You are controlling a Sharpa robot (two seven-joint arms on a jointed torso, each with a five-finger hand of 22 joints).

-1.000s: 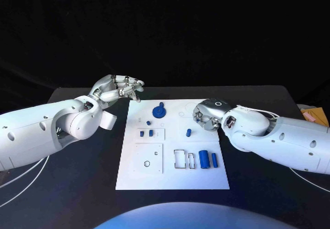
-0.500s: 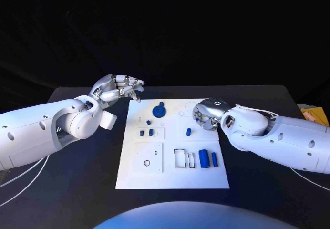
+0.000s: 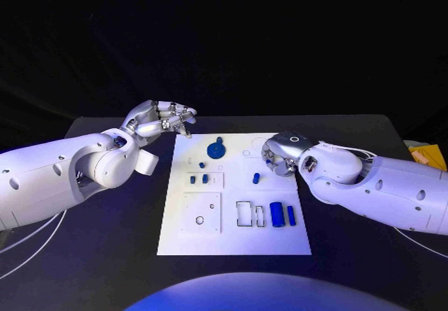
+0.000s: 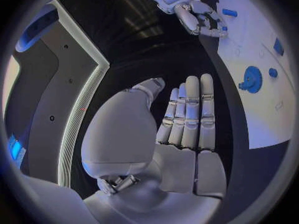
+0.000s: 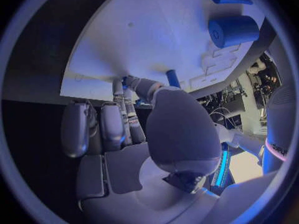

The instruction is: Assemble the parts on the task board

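The white task board (image 3: 234,233) lies flat in the middle of the black table (image 3: 93,259), between the two hands. Nearest on it, below the right hand, a thick blue cylinder (image 3: 276,215) lies just beside a thinner blue bar (image 3: 291,216), with two empty rectangular slots next to them. Farther up, a small blue peg (image 3: 256,177) stands just beside the right hand's fingers, and two small blue pieces (image 3: 199,179) sit across the board from it.

The right hand (image 3: 283,155) hovers over the board's right edge. In the right wrist view its fingers (image 5: 127,112) point down toward the board and lie loosely curled; a small blue piece is between the thumb and fingertips.

A blue gear (image 3: 215,151) sits near the board's far end, between the two hands and closer to the left one. The left hand (image 3: 160,120) is beyond the board's far left corner, above the table. In the left wrist view its fingers (image 4: 190,114) are stretched out straight, side by side, holding nothing.
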